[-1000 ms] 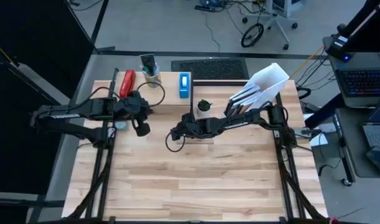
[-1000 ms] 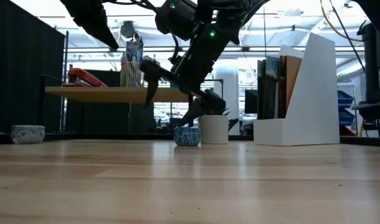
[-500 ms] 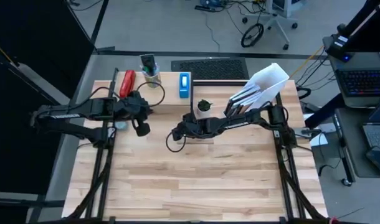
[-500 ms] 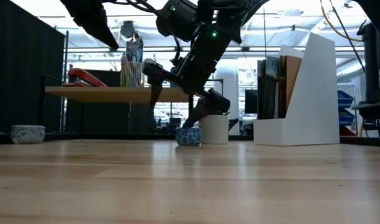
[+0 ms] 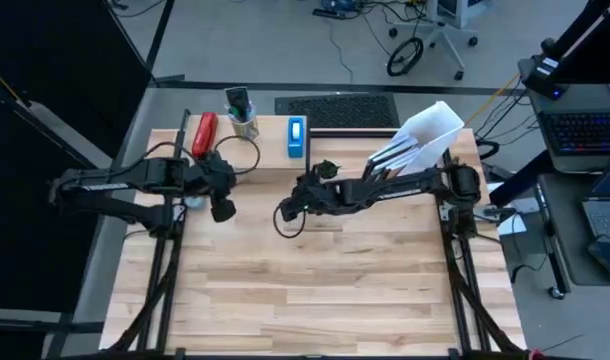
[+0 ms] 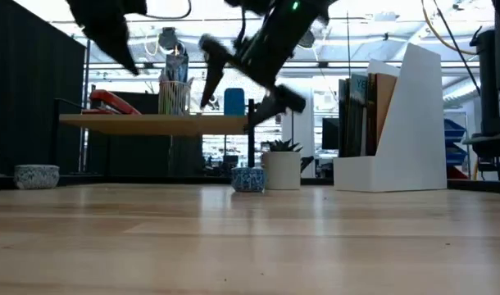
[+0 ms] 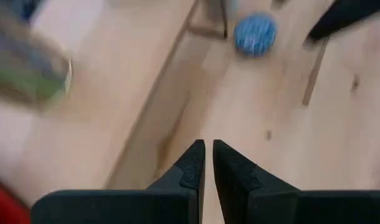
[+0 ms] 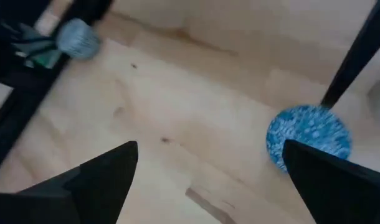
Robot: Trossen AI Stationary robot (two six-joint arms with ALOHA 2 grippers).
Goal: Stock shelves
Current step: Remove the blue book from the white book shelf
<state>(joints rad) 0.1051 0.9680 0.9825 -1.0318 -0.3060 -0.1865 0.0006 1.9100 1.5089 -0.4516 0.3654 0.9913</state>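
A small blue patterned bowl (image 6: pixel 248 179) (image 8: pixel 308 137) stands on the table beside a shelf leg, next to a white pot with a plant (image 6: pixel 283 168). My right gripper (image 6: pixel 238 92) (image 8: pixel 210 149) hangs open in the air above it, holding nothing. The wooden shelf (image 6: pixel 152 123) carries a red stapler (image 5: pixel 203 133), a pen cup (image 5: pixel 242 118) and a blue object (image 5: pixel 297 137). The white file holder (image 6: pixel 406 123) with books stands at the far right. My left gripper (image 5: pixel 223 208) (image 7: pixel 207 163) is shut and empty, high over the table's left part.
A second patterned bowl (image 6: pixel 35 176) (image 5: pixel 193 201) sits on the table at the left, near my left arm. The shelf's thin black legs (image 8: pixel 358 56) stand close to the blue bowl. The tabletop's near half (image 5: pixel 315 290) is bare wood.
My right gripper has risen from around the blue bowl to about shelf height, staying open. The bowl has stayed on the table by the plant pot.
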